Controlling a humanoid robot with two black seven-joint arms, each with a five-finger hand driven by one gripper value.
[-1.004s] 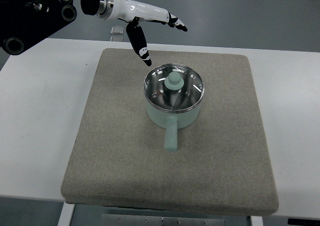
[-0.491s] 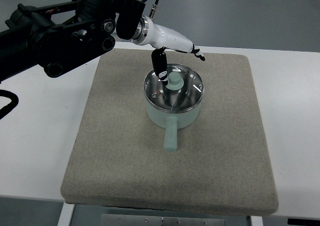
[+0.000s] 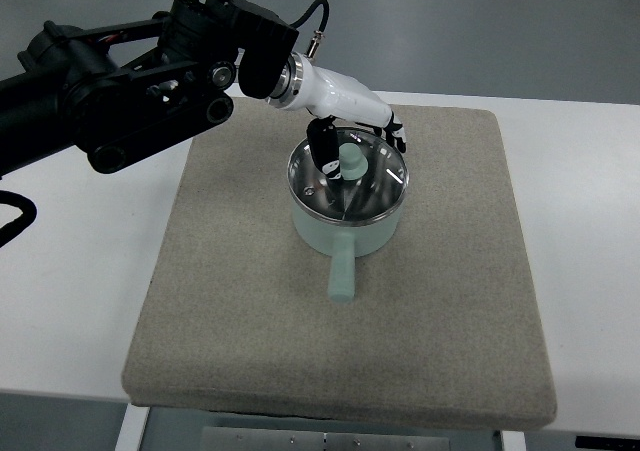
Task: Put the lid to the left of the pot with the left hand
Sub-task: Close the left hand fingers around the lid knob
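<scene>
A mint green pot [image 3: 330,233] stands in the middle of the grey mat [image 3: 230,301], its handle [image 3: 342,271] pointing toward the near edge. A glass lid [image 3: 372,189] with a steel rim rests on the pot, with a mint knob [image 3: 351,161] at its centre. My left hand [image 3: 362,151] reaches in from the upper left and hovers over the lid. Its black thumb [image 3: 326,154] hangs just left of the knob, and its other fingers [image 3: 394,131] stretch past the knob's far side. The fingers are spread around the knob and have not closed on it.
The mat lies on a white table [image 3: 70,271]. My black left arm [image 3: 120,81] crosses the mat's far left corner. Bare mat stretches left of the pot [image 3: 230,211].
My left hand has come down and toward the pot from the mat's far edge. Its thumb now hangs beside the knob. The pot and lid have not moved.
</scene>
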